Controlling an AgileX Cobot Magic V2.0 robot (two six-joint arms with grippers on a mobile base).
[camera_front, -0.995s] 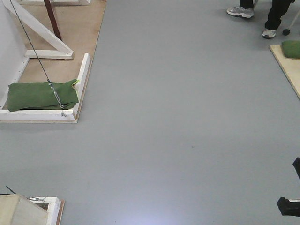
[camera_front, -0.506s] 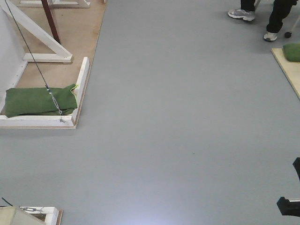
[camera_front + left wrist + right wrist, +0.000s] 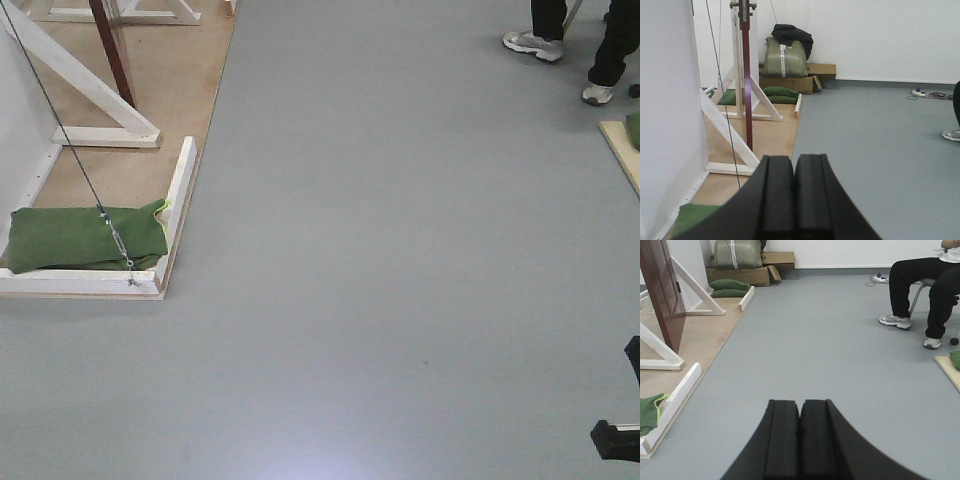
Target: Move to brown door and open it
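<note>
The brown door (image 3: 662, 290) stands at the far left of the right wrist view, a glossy reddish-brown panel held in a white frame. It appears edge-on as a thin dark red strip (image 3: 746, 85) in the left wrist view, and its lower edge (image 3: 112, 50) shows at the top left of the front view. My left gripper (image 3: 794, 160) is shut with nothing in it, pointing at the floor beside the door's platform. My right gripper (image 3: 800, 404) is also shut and empty, over bare grey floor well short of the door.
White wooden braces (image 3: 85, 75) and a low white rail (image 3: 178, 200) edge the door's wooden platform. A green sandbag (image 3: 85, 238) and a taut wire (image 3: 70, 150) lie at its near corner. A seated person's legs (image 3: 920, 290) are at the right. Cardboard boxes (image 3: 790, 82) stand by the back wall.
The whole front view has shifted: platform corner and sandbag slid down the frame, the person's shoes moved right, and the white-edged corner at the bottom left left the view. Both grippers stay shut.
</note>
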